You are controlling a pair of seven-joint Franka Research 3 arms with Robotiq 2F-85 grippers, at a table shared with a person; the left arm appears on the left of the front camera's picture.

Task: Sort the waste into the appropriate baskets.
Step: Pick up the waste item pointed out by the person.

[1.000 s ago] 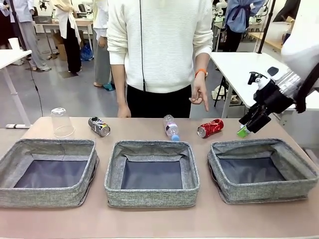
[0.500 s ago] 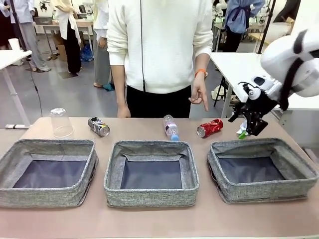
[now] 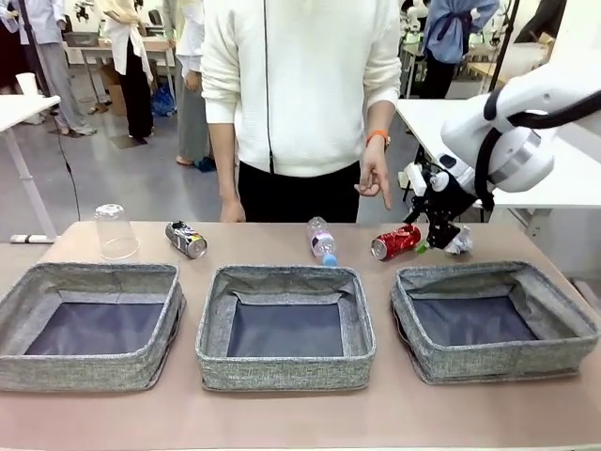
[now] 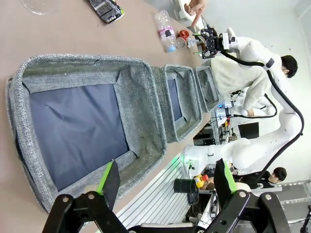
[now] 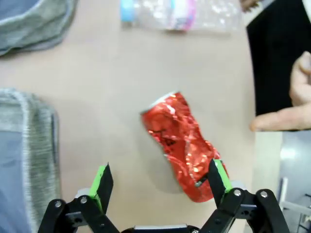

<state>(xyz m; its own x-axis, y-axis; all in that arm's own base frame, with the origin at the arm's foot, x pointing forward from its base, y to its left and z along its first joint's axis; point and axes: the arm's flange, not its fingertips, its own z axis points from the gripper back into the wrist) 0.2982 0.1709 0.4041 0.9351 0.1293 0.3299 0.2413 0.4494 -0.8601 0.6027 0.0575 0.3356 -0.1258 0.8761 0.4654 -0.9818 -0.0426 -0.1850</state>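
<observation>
Step in hand, as I judge it: approach for picking the first item. The right hand (image 3: 439, 241) hangs low over the far right part of the surface (image 3: 282, 418), jaws wide apart and empty, fingers pointing down. In its wrist view the crushed red can (image 5: 181, 145) lies slantwise below the right hand (image 5: 160, 177), one end close to one green pad, the other reaching into the gap. The can (image 3: 396, 241) rests on the surface near the far edge, behind the right basket (image 3: 488, 274), with the crumpled paper ball (image 3: 459, 243) just beside the hand. The person's finger (image 3: 386, 195) points down towards the can. Further along the far edge: clear blue-capped bottle (image 3: 322, 241), dark printed can (image 3: 187, 238), upturned clear plastic cup (image 3: 116, 231). Middle basket (image 3: 282, 278) and left basket (image 3: 94, 274) show only bare bases. Left hand (image 4: 165, 177) is open, empty, off to the side of the left basket. Next move likely calls for centring both fingers across the can's waist, lowering, then closing without catching the paper ball.
</observation>
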